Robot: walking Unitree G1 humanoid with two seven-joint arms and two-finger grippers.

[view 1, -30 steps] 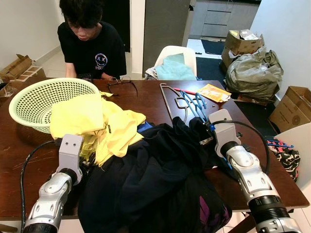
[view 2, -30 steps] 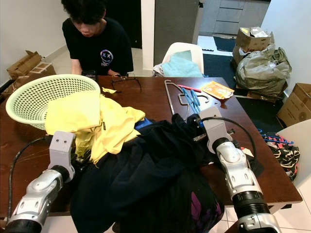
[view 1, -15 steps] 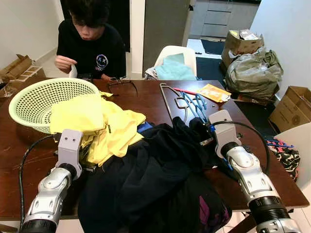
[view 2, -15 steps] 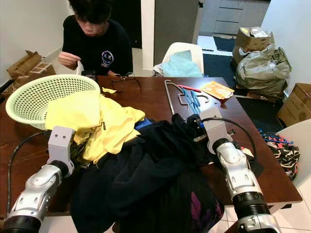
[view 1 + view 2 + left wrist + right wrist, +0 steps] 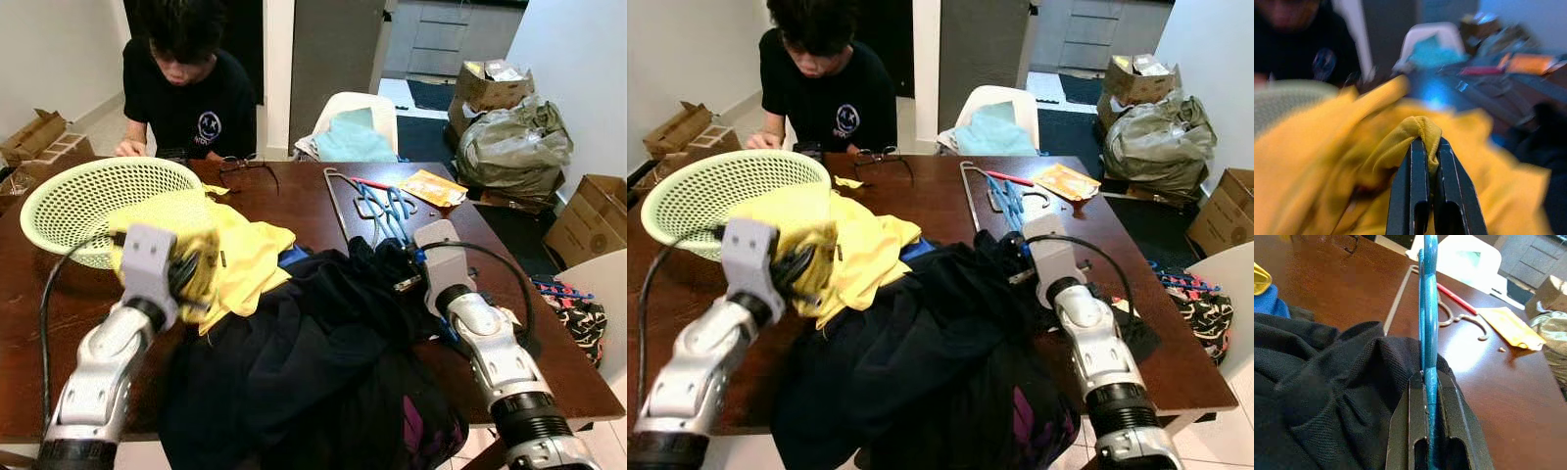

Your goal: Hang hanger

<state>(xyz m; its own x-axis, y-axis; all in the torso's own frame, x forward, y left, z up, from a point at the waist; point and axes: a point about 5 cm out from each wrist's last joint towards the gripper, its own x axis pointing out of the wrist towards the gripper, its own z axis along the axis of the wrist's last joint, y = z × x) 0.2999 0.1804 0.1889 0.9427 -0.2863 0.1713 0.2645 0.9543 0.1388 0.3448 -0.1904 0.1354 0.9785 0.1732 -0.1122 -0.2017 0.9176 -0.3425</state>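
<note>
A dark wooden tabletop (image 5: 294, 211) is heaped with laundry, seen from the robot's head looking down. The right pincer (image 5: 1430, 382) is clamped on a blue plastic hanger (image 5: 377, 206), gripping its thin edge between both black fingers. The rest of the hanger reaches forward over a mound of black clothing (image 5: 323, 352) toward the far middle of the tabletop, where a grey metal hanger (image 5: 338, 201) and a thin red stick-like object (image 5: 370, 183) lie beside it.

The left pincer (image 5: 1426, 147) is closed on a fold of a yellow shirt (image 5: 240, 259), held raised above the tabletop near the rim of a pale green mesh laundry basket (image 5: 69, 201). The shirt drapes from the basket down onto the black clothing.

A person in a black T-shirt (image 5: 191, 93) sits at the far side, head bent down. A white chair with a teal cloth (image 5: 353, 137) stands behind the tabletop, next to a yellow packet (image 5: 431, 186).

Judged from this, the task is at an early stage: both hanger and garment are gripped, but the hanger is not yet inside the shirt, and no rail or hook for hanging it is visible. Threading the hanger in and hanging it up remain.
</note>
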